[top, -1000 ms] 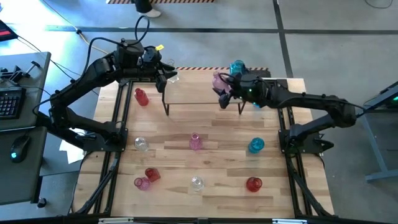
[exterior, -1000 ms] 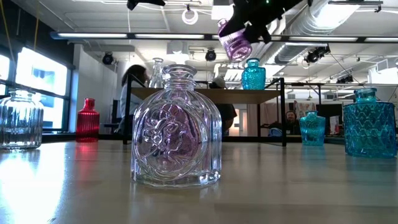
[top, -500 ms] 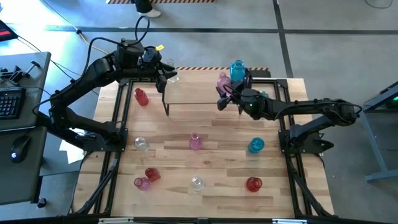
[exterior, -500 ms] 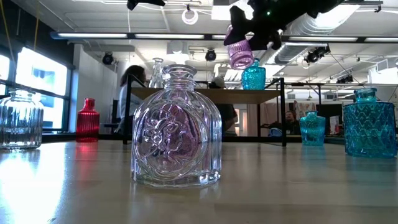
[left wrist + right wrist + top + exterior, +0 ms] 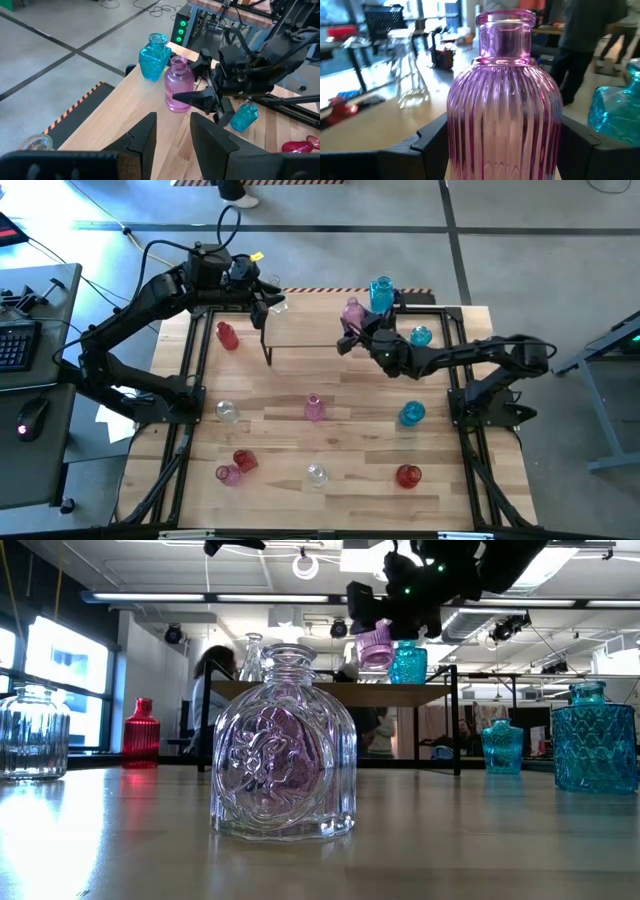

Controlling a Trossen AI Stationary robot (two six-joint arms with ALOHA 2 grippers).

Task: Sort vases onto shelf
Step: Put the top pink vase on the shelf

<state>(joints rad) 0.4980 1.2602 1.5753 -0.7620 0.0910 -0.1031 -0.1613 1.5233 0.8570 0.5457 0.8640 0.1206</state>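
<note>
Just above the shelf (image 5: 310, 330) now, pink vase (image 5: 352, 313) lowered from mid-air, right claw (image 5: 350, 332) clamped on it.

Pink vase (image 5: 376, 646) upright just above shelf (image 5: 330, 693) — right end effector (image 5: 385, 615) around it.

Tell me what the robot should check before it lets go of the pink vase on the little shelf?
1. Pink vase is upright: ok, neck points up.
2. Its bottom rests on the shelf: not yet, in the low view a gap shows under the base.
3. Right gripper has its fingers around the vase: ok, one on each side.
4. Gap to the blue vase next to it: ok, they are close but apart.
5. Vase is away from the shelf's edge: cannot tell, the gripper hides that side.
6. Left gripper is out of the way: ok, it waits at the shelf's other end by the clear vase.
</note>
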